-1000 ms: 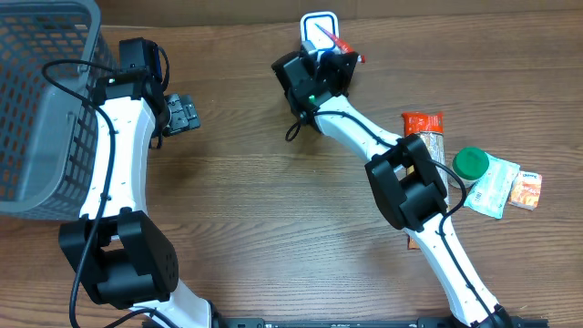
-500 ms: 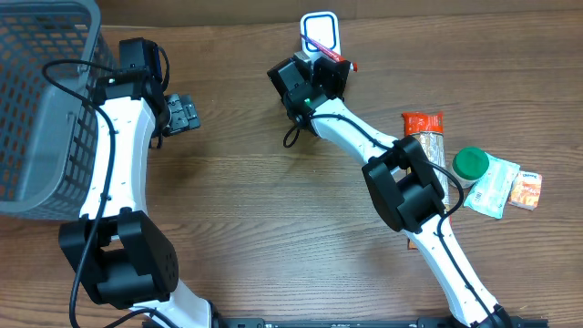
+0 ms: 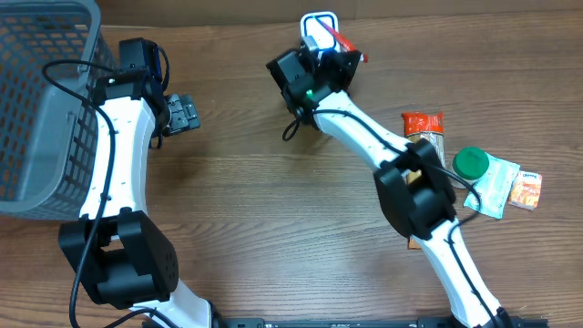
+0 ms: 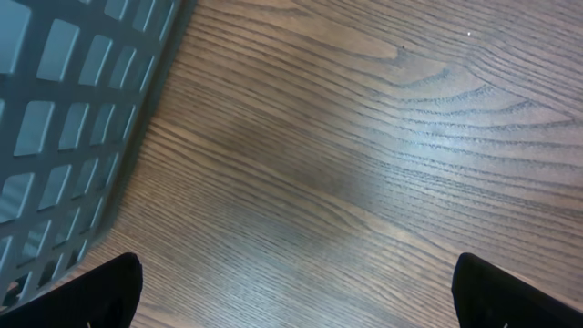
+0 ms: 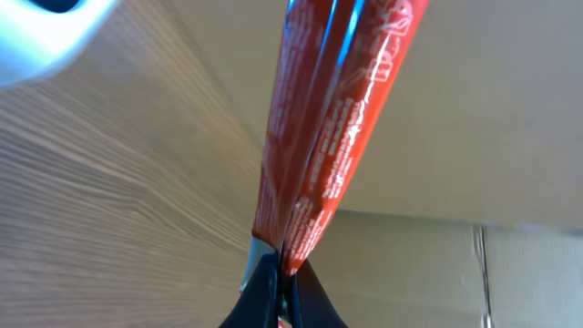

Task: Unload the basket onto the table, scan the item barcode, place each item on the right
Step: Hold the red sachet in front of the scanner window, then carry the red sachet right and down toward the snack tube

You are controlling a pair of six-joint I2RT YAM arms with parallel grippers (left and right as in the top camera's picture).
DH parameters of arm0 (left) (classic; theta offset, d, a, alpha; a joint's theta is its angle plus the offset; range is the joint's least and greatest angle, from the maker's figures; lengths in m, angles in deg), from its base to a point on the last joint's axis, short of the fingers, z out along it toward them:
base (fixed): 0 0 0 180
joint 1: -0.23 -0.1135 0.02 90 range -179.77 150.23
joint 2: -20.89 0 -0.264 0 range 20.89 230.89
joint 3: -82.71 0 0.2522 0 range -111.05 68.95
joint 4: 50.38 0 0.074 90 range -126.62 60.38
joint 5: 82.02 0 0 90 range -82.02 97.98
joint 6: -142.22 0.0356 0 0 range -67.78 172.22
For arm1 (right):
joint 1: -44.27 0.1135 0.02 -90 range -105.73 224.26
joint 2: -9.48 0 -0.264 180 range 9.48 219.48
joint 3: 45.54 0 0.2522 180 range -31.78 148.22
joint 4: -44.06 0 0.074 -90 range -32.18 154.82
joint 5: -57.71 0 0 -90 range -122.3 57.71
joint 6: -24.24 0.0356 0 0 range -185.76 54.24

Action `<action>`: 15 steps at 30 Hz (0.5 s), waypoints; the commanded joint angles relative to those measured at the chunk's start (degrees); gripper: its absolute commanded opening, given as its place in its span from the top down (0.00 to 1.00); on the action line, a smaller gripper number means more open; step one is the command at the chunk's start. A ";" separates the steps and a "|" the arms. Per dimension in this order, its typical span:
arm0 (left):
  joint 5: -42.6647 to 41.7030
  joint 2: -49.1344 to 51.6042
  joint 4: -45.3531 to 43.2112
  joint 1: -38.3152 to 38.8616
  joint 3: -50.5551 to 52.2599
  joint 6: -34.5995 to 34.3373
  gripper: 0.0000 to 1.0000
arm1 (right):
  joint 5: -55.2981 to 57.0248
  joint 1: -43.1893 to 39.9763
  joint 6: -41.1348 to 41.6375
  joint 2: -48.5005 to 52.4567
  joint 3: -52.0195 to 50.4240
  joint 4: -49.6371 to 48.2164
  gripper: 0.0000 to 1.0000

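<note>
Right wrist | red packet (image 5: 319, 137) points upward from clamped right jaws | left jaws wide, empty

Left claw (image 4: 301, 296), spread wide, over table (image 4: 383, 137) beside basket (image 4: 64, 137).

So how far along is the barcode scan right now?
Done: the red packet is picked up, with the right pincer shut on it. In hand: it is held at the scanner; whether the code has read, I cannot tell. Left: other items lie off to the right, and the left pincer hangs open and empty by the basket.
</note>
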 commanded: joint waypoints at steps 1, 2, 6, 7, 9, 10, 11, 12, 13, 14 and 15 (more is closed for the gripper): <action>-0.31 -0.46 0.02 0.37 -1.01 0.63 0.00 | -1.36 2.36 18.23 -12.39 0.61 8.87 0.97; -0.26 -0.46 0.02 0.39 -1.01 0.63 0.00 | -3.89 2.54 22.23 -13.86 0.61 12.85 0.97; -0.28 -0.46 0.02 0.37 -1.01 0.63 0.00 | -19.04 2.16 41.97 -19.37 0.61 30.62 0.96; -0.28 -0.46 0.02 0.37 -1.01 0.63 0.00 | -23.89 1.57 46.90 -20.28 0.61 34.82 0.96; -0.28 -0.46 0.02 0.37 -1.01 0.63 0.00 | -33.92 -0.11 54.38 -20.98 0.61 41.53 0.96; -0.28 -0.46 0.02 0.37 -1.01 0.63 0.00 | -38.82 -1.29 57.16 -20.98 0.61 44.65 0.96; -0.28 -0.46 0.02 0.37 -1.01 0.63 0.00 | -43.04 -2.62 59.23 -20.96 0.52 47.30 0.96; -0.28 -0.46 0.02 0.37 -1.01 0.63 0.00 | -46.31 -3.87 60.04 -20.96 -0.04 48.87 0.96; -0.28 -0.46 0.02 0.37 -1.01 0.63 0.00 | -50.01 -5.46 60.02 -20.94 -1.01 50.23 0.96; -0.28 -0.46 0.02 0.37 -1.01 0.63 0.01 | -52.13 -6.60 60.02 -20.96 -1.68 51.21 0.96; -0.28 -0.46 0.02 0.37 -1.01 0.63 0.00 | -54.23 -7.93 60.00 -20.96 -2.73 52.09 0.96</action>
